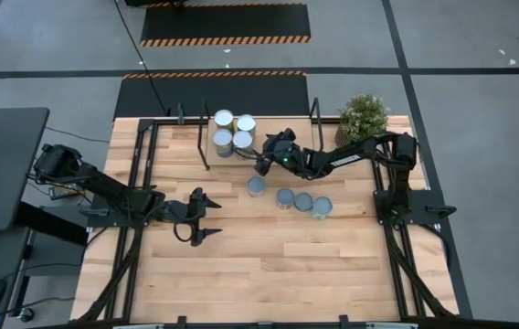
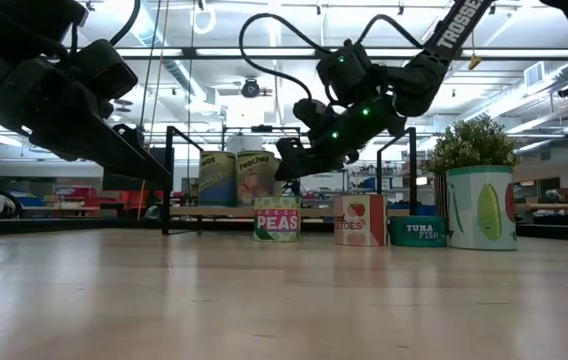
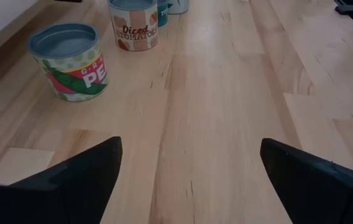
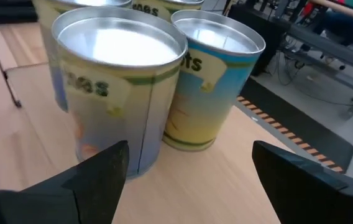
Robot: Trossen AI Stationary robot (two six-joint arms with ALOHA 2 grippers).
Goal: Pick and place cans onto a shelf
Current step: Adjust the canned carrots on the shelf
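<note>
High view: on the desk, the shelf at the far edge carries four cans in a cluster, and four more cans stand in a row on the desk near its middle. The right gripper hovers just beside the shelf cluster, jaws parted and empty, so a placement looks just finished. Next it should pull away and reach for the peas can; the left gripper, jaws released, waits left of the desk's middle.

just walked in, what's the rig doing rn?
It is moving cans onto the shelf. Four cans stand there in a cluster; the right gripper hangs open and empty just beside them. Four more cans wait in a row on the table. The left gripper waits open over bare tabletop.
</note>
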